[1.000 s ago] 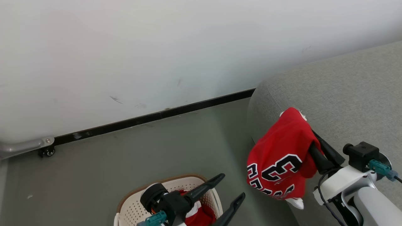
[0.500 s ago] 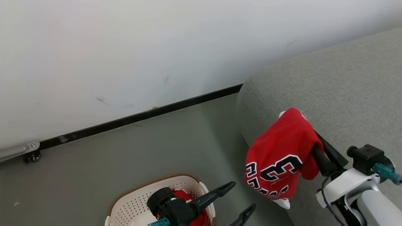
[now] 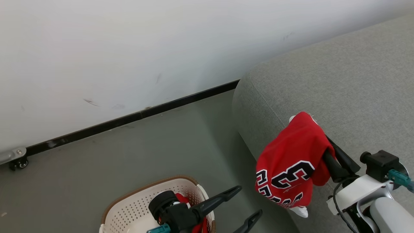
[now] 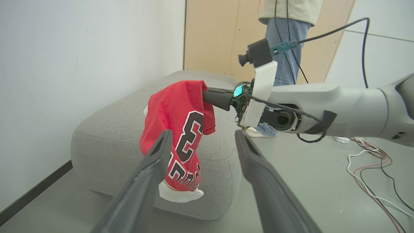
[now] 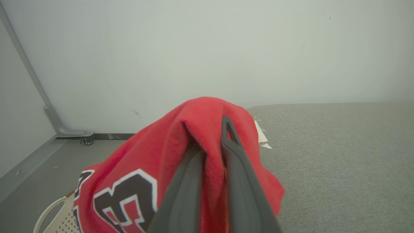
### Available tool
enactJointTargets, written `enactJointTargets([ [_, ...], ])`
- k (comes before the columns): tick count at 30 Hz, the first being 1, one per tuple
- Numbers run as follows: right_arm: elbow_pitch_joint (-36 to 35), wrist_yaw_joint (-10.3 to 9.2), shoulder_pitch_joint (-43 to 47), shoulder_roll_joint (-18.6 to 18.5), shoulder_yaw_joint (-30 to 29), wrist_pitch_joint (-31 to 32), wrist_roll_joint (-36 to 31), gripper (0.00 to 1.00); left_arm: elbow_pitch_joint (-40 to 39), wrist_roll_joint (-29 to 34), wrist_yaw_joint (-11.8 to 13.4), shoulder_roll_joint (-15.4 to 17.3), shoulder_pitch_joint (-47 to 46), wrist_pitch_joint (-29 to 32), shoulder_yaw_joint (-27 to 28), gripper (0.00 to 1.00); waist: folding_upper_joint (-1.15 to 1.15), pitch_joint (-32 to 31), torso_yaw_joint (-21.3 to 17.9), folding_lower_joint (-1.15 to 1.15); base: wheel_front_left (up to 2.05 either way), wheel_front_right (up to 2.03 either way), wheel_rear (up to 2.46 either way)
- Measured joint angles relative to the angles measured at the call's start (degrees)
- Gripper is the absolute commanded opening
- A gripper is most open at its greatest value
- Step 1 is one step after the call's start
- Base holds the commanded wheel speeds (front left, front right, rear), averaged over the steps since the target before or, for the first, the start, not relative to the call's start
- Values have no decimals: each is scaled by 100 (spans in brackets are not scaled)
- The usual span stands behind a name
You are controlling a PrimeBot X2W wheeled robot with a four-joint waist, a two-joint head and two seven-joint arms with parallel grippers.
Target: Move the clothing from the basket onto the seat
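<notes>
Before a pale wall, the jersey [image 3: 291, 161] is held hanging at the edge of the seat [image 3: 339, 81], pinched between the nearly closed fingers of the right gripper [image 5: 210, 145] and not yet laid down. Red cloth [image 3: 182, 198] is left in the basket [image 3: 136, 191], by the wide-spread, empty left gripper [image 3: 248, 200]. A person [image 4: 284, 32] standing beyond the seat is added by the left wrist view to what the head view gives.
</notes>
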Motion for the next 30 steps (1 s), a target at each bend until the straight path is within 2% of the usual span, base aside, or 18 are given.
enactJointTargets([
  [8,-41,0,-142,-115,-21,109,169,0,-70,20,0,64,-117,-1,41,100,0,147,-51,0,0,0,0],
  [20,57,0,-1208,-524,-202,544,352,0,-168,271,0,74,-344,-8,259,100,0,484,11,0,0,0,0],
  [30,223,0,-2035,-931,-488,794,422,0,-188,498,0,110,-659,-8,108,100,0,769,91,0,0,0,0],
])
